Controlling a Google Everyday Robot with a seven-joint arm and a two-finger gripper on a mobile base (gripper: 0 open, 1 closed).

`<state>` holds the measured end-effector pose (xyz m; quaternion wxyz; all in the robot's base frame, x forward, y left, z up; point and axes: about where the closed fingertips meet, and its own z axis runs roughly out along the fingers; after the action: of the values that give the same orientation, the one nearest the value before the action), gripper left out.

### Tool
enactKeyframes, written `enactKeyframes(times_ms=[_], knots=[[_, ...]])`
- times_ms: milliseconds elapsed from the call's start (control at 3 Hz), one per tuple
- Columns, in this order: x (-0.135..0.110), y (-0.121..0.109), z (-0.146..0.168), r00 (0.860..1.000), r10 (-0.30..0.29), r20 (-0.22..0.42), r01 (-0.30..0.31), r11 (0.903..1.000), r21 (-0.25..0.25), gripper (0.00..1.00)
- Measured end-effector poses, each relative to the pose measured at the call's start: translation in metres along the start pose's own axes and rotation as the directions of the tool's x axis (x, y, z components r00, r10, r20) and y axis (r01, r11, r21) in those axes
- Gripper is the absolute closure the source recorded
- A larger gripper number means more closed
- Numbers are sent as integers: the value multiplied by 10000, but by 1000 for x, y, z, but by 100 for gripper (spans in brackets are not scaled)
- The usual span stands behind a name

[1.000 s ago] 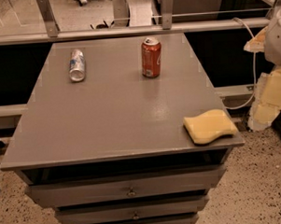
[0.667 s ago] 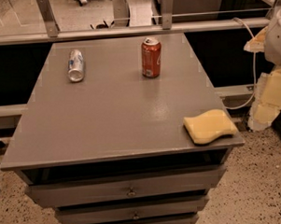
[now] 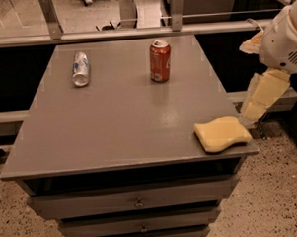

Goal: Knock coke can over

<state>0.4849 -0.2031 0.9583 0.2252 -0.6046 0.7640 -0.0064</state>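
Note:
The coke can point(image 3: 160, 60), red with a silver top, stands upright at the back middle of the grey table point(image 3: 114, 127). My gripper point(image 3: 252, 113) hangs off the table's right edge, beside the front right corner, well to the right of and nearer than the can. It touches nothing that I can see. The white arm point(image 3: 283, 40) reaches in from the upper right.
A silver and blue can point(image 3: 80, 68) lies on its side at the back left of the table. A yellow sponge point(image 3: 221, 133) lies at the front right corner, just left of the gripper. Drawers point(image 3: 137, 202) sit under the tabletop. A rail point(image 3: 135, 32) runs behind the table.

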Motion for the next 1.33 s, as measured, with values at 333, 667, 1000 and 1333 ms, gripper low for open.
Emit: enactKeyframes(times_ms=[333,667,1000,1333], knots=[[-22,-43,35,9913,184,1305,-246,9986,466,0],[-50,-88,77,9644,457,2606,-697,9941,834,0],[-50,-88,78,9632,488,2642,-732,9938,836,0],[-56,-99,89,9444,746,3203,-1074,9905,862,0]])
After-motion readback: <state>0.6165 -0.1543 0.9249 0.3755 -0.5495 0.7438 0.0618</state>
